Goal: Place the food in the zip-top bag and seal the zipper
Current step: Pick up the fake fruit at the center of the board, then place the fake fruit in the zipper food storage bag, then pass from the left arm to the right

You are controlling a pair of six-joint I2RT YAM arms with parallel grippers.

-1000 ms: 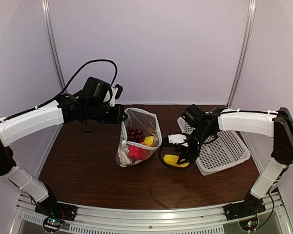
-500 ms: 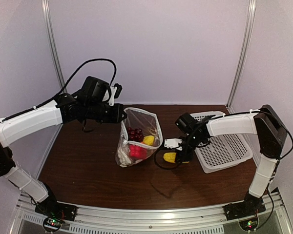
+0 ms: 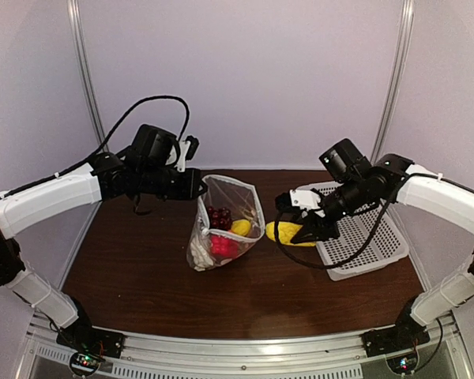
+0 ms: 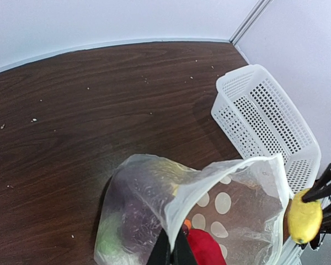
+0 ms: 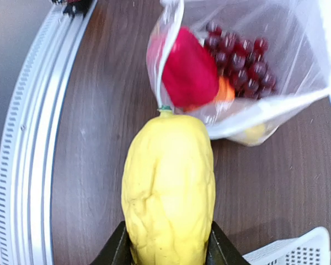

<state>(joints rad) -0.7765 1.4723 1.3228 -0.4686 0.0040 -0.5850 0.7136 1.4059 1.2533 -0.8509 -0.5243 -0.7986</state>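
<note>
The clear dotted zip-top bag (image 3: 225, 221) stands open at the table's middle, holding dark red grapes (image 3: 218, 216), a red pepper (image 3: 221, 246) and a yellow piece (image 3: 240, 228). My left gripper (image 3: 197, 189) is shut on the bag's mouth edge and holds it up; the left wrist view shows its jaws pinching the pale zipper strip (image 4: 209, 182). My right gripper (image 3: 304, 234) is shut on a long yellow food piece (image 3: 288, 234) held in the air just right of the bag. In the right wrist view the yellow piece (image 5: 168, 187) points at the bag's mouth (image 5: 254, 61).
The white mesh basket (image 3: 355, 237) sits on the table at the right, under my right arm; it also shows in the left wrist view (image 4: 265, 116). The metal rail (image 3: 237, 347) runs along the near edge.
My right gripper has lifted the yellow piece off the table and raised it beside the bag; the right arm has swung up. The left gripper and bag have stayed still.
</note>
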